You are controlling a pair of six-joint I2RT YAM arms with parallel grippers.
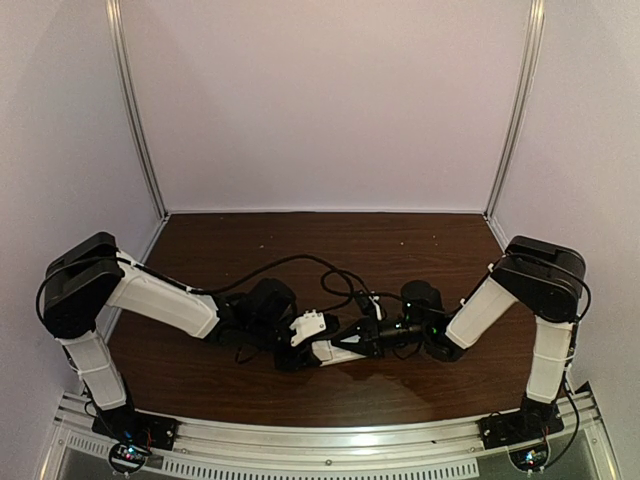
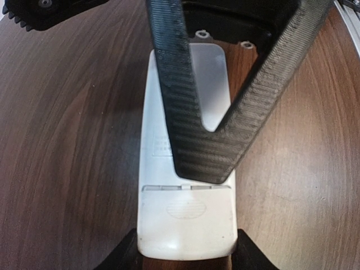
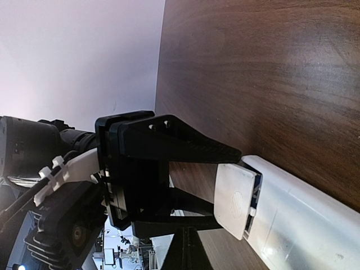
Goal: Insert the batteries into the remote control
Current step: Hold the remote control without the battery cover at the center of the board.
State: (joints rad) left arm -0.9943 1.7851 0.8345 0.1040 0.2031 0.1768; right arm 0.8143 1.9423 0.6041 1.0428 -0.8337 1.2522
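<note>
Left wrist view gives you the remote control (image 2: 153, 146) lying back-up on the dark wood surface (image 2: 67, 140), its length running from 6 o'clock to 12 o'clock. Its battery cover (image 2: 185, 211) sits at the 6 o'clock end, with a seam across the back just above it. In the right wrist view, one edge of that cover looks slightly lifted, with a dark gap beside it; you cannot tell whether it is fully seated.

Your left pincer (image 2: 185, 260) holds the remote at that cover end, one dark finger (image 2: 121, 256) against each long side. Your right pincer (image 2: 205, 166) comes in from 12 o'clock with its ribbed fingers drawn fully together into a V. The tip lies over the remote's back just past the cover seam; you cannot tell whether it presses on the plastic or hangs just above it.

From the top external camera, the remote sits toward 6 o'clock of the surface's middle. The left arm reaches it from 9 o'clock and the right arm from 3 o'clock, so the two pincers meet over it.
</note>
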